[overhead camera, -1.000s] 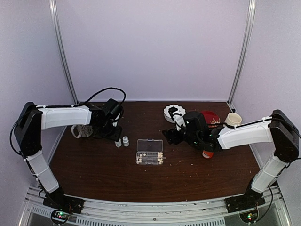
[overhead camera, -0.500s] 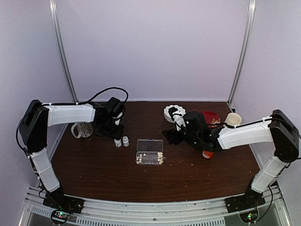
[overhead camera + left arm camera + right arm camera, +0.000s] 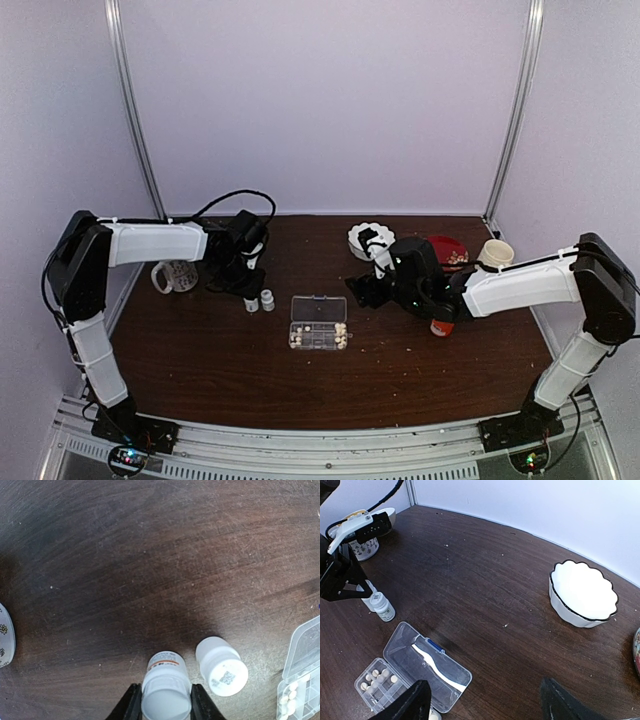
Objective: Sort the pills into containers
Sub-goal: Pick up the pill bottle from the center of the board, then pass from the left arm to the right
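Your left pincer [image 3: 166, 705] is narrow. Its fingers [image 3: 133, 706] hug the first white bottle [image 3: 164, 677] on both sides and look to touch it. The bottle stands up straight on the table [image 3: 150, 555], so I think it is easy to grab from the sides. The second white bottle [image 3: 222, 666] stands just beside it, at its 2 o'clock, so mind you don't bump it. The pill box [image 3: 318, 322] lies in the middle of the table, at 4 o'clock from the bottles. Its lid looks open, ready for filling, and some pills [image 3: 341, 336] sit in its 5 o'clock corner. Your right pincer [image 3: 487, 705] is wide and holds nothing. It hangs at the box's 2 o'clock.
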Controlling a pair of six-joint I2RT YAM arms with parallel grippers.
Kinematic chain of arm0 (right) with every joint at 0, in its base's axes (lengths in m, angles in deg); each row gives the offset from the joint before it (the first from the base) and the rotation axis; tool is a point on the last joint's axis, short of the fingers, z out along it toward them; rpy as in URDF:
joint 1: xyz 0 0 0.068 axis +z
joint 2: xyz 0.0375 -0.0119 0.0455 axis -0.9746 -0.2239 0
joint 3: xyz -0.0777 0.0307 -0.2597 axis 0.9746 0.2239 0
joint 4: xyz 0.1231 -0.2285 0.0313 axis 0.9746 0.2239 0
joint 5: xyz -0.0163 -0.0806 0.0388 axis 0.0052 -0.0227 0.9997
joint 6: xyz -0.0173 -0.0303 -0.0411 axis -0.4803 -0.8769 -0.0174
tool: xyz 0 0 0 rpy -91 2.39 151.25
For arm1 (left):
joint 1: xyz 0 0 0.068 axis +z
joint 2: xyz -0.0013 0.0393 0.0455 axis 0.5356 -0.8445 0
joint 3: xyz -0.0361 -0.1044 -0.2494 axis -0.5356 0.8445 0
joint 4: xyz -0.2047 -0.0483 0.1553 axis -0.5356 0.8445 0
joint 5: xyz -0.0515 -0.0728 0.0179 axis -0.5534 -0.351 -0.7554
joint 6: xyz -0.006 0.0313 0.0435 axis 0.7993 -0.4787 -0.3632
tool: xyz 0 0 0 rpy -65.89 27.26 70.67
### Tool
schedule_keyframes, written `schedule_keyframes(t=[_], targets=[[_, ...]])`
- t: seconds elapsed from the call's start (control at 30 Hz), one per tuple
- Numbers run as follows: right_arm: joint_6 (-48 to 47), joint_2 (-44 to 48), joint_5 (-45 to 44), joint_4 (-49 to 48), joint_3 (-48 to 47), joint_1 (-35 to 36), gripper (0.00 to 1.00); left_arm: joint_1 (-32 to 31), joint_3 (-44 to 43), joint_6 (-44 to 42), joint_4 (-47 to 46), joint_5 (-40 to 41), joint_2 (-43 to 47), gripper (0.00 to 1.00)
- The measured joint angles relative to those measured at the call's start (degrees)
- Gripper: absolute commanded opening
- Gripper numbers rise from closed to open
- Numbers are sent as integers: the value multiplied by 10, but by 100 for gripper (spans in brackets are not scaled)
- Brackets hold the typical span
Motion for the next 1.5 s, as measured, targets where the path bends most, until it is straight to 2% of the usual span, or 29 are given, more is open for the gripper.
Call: schedule_keyframes(t=[0.23,0.47,0.67,0.8,1.1,1.37,1.5], targets=[[0,0,0,1,0,0,78,0,-2,-2,2,0,-1,39],[0,0,-2,1,0,0,78,0,-5,-5,9,0,-4,19],[-1,0,0,1,0,0,77,0,-24,-7,37,0,-3,18],[-5,0,16,-2,0,0,78,0,-26,-7,57,-17,28,16],[-10,56,138,-18,18,3,77,-10,-25,12,33,-163,196,16],[14,129,318,-33,4,24,75,-33,-24,57,-20,-296,261,14],[46,162,360,-66,4,40,75,-49,-21,88,-59,-343,290,15]])
